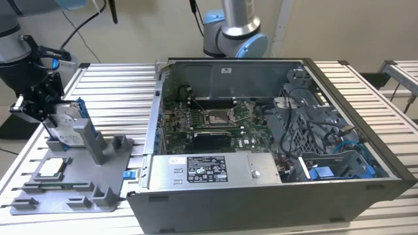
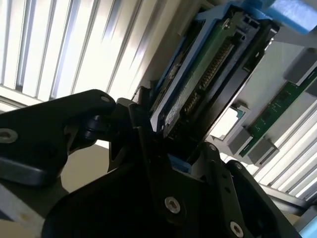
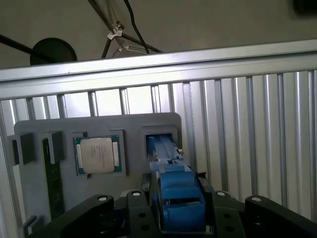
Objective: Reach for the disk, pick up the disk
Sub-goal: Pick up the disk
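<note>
The gripper (image 1: 51, 113) jaws are open around the disk (image 1: 66, 128), one beside each flat face. The disk stands on edge in a slot of the grey holder (image 1: 88, 183) on the desk (image 1: 117, 88), at the exterior view's left, well apart from the open case (image 1: 274, 196).

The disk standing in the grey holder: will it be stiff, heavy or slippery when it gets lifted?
The disk looks like a metal-cased slab, so probably rigid and heavy for its size. Its blue rails are smooth plastic, so perhaps a little slippery. It stands on edge in the grey holder, so it might tip once freed.
</note>
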{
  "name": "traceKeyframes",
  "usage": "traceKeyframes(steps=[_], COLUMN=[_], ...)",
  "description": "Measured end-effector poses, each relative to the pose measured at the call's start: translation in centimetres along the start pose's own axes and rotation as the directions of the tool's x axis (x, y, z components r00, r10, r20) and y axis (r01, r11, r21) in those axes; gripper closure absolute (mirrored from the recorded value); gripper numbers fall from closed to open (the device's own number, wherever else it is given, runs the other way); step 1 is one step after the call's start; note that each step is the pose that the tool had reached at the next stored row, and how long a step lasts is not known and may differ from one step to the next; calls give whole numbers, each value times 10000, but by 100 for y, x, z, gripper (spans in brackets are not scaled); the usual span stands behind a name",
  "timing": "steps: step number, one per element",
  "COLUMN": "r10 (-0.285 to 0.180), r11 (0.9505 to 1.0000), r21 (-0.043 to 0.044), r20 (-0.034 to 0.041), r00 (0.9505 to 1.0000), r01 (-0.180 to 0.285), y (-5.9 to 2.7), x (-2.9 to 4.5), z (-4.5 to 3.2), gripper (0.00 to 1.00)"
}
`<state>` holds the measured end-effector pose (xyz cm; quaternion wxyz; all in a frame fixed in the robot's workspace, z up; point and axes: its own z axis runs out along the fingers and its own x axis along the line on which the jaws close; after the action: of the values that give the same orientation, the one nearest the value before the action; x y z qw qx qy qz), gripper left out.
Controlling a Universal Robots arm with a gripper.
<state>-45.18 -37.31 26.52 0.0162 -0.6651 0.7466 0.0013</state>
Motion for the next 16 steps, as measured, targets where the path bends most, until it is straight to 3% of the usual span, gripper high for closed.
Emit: traceKeyframes(steps=[14, 15, 16], r10=[1, 0, 0], r11=[10000, 10000, 10000], r21=[-13, -14, -14], r20=[17, 15, 17], r00=[10000, 10000, 10000], r01=[0, 0, 0], y=[-21, -21, -21], x=[6, 6, 6], z=[12, 12, 12], gripper=[0, 100, 100])
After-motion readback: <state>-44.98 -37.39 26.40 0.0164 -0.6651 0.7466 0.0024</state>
